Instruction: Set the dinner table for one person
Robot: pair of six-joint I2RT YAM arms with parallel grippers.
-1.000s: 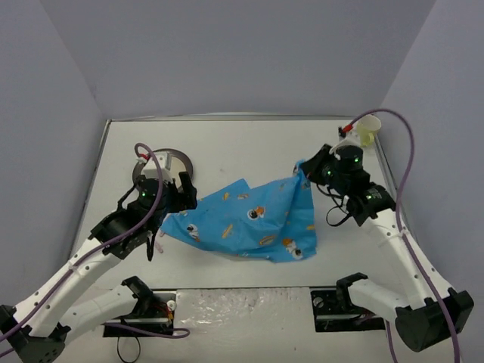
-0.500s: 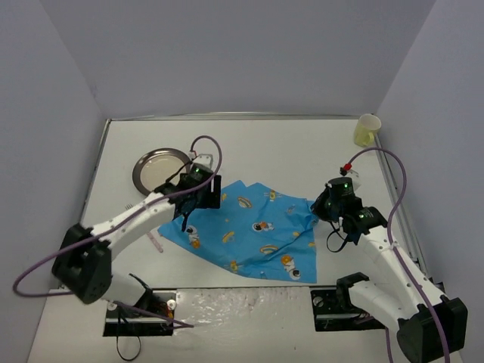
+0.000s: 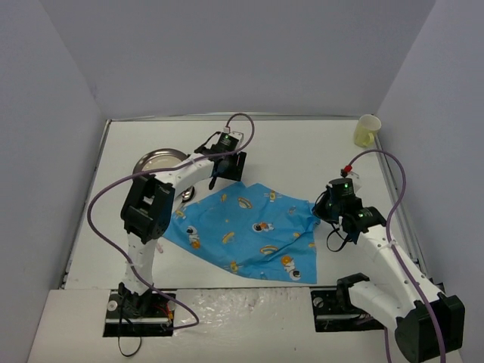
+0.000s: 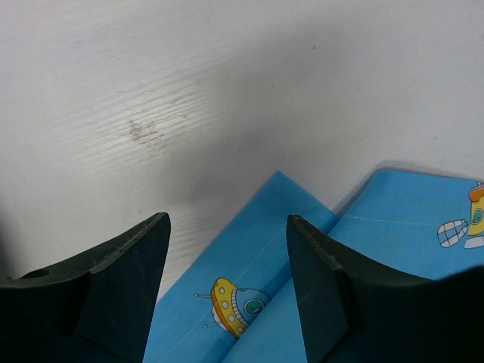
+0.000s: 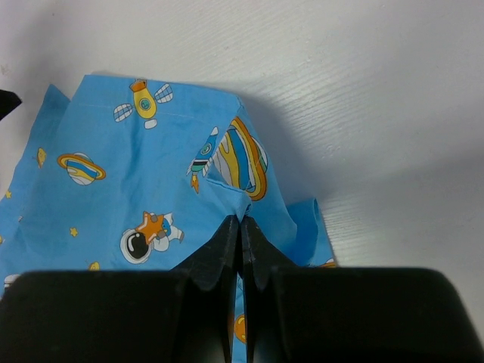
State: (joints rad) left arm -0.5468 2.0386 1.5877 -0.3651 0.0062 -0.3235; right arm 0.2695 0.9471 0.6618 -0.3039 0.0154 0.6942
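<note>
The white table (image 3: 302,151) fills the floor between grey walls. In the top view it is wider left to right than near to far, with a thin metal rim along its far and side edges.

A blue cloth (image 3: 249,231) printed with astronauts, planets and rockets lies crumpled near the middle, set diagonally. Its far corner points toward the left arm and its right edge is bunched up.

The right tool (image 5: 240,227) is clamped tight on a raised fold at that right edge. The left tool (image 4: 227,287) hangs partly open with nothing in it, over the cloth's far corner.

A metal bowl (image 3: 155,161) sits far left, partly behind the left arm. A pale yellow cup (image 3: 367,131) stands in the far right corner. White surface shows between the bowl and the cup.
</note>
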